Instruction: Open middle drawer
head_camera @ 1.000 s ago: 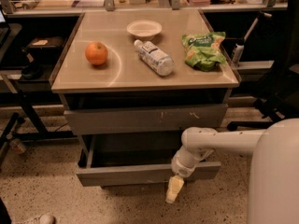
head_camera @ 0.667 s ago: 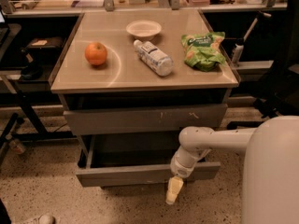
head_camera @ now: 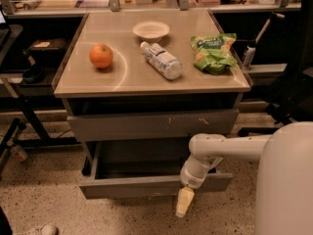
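The middle drawer [head_camera: 146, 185] is the plain grey drawer under the scratched front. It stands pulled out, with its shallow grey tray [head_camera: 142, 160] showing. My gripper [head_camera: 185, 202] hangs pointing down at the right part of that drawer's front, its cream tip just below the lower edge. My white arm [head_camera: 230, 148] reaches to it from the right.
The scratched taller drawer front [head_camera: 151, 125] sits shut above. The cabinet top holds an orange [head_camera: 100, 56], a white bowl [head_camera: 151, 30], a lying water bottle [head_camera: 161, 60] and a green chip bag [head_camera: 213, 52]. A dark chair [head_camera: 293, 82] stands at right, desk legs [head_camera: 29, 116] at left.
The drawer and gripper stay almost where they were. My white body fills a little more of the lower right corner.
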Available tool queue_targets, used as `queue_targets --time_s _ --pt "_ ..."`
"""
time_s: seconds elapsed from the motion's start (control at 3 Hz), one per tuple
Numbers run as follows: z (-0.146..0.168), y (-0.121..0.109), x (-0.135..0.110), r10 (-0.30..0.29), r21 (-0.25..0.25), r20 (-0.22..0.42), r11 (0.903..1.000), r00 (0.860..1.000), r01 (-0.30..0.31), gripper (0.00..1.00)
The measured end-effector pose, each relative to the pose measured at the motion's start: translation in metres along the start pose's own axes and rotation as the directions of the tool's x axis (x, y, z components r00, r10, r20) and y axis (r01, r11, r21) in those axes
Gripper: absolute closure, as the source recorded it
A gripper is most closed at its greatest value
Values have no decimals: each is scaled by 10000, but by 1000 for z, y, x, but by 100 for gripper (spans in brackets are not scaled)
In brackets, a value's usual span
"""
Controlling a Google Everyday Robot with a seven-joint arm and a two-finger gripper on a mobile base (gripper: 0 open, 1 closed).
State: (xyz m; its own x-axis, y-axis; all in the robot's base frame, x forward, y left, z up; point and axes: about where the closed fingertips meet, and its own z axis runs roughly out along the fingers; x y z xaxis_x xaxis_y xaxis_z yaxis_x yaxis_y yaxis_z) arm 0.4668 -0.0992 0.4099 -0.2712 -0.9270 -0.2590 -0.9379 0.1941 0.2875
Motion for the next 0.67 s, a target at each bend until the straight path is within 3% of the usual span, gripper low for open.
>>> queue_targets --time_s 0.67 --pt "-1 12 8 127 -238 -60 9996 9999 -128 0"
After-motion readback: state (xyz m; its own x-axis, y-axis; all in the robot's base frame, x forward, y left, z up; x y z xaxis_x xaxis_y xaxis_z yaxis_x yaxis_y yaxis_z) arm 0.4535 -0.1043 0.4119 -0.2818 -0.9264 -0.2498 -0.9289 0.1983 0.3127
